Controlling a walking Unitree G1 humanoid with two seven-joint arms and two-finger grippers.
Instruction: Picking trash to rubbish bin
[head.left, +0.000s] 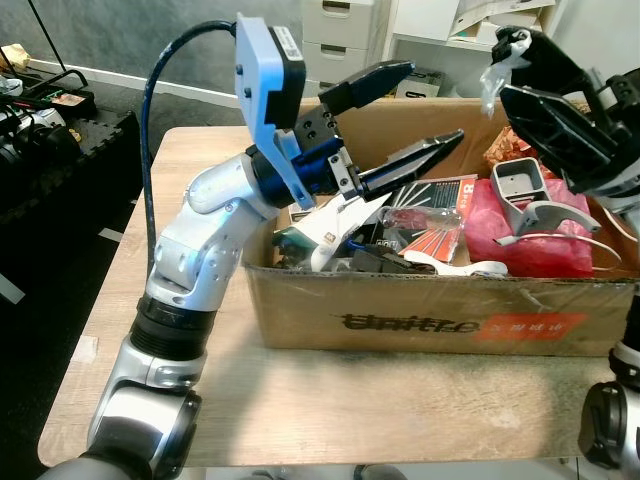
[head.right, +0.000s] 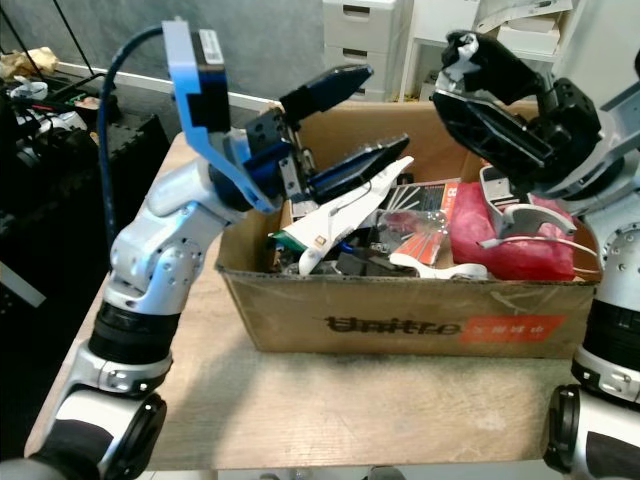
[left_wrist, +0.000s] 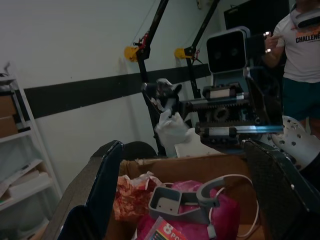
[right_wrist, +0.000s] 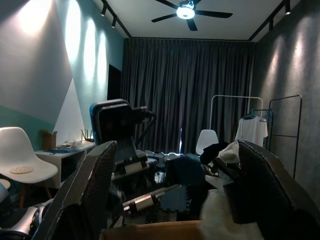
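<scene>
We have both arms raised over the cardboard box (head.left: 440, 315) that sits on the wooden desk (head.left: 300, 400) in the lower middle of the frame and serves here as the rubbish bin. The left claw (head.left: 405, 110), upper centre of the left eye view, is released, its two black fingers spread wide above the box with nothing between them. The right claw (head.right: 470, 70), in the upper right of the frame, carries a scrap of white trash (head.left: 505, 50) at its fingertip; the left wrist view shows that crumpled white wad (left_wrist: 172, 127) hanging just above the box's far wall. Whether the right fingers are fully clenched on it or merely snagging it we cannot tell, since they look spread in the right wrist view. We judge the scrap to be thin plastic or paper: very light, soft and crushable, likely to cling or flutter rather than drop cleanly. A pinch across its bunched middle should hold better than a loose edge. Already inside the box lie a pink bag (head.left: 530, 225), a grey plastic holder (head.left: 525, 190) and a white wrapper (head.right: 345, 215).
</scene>
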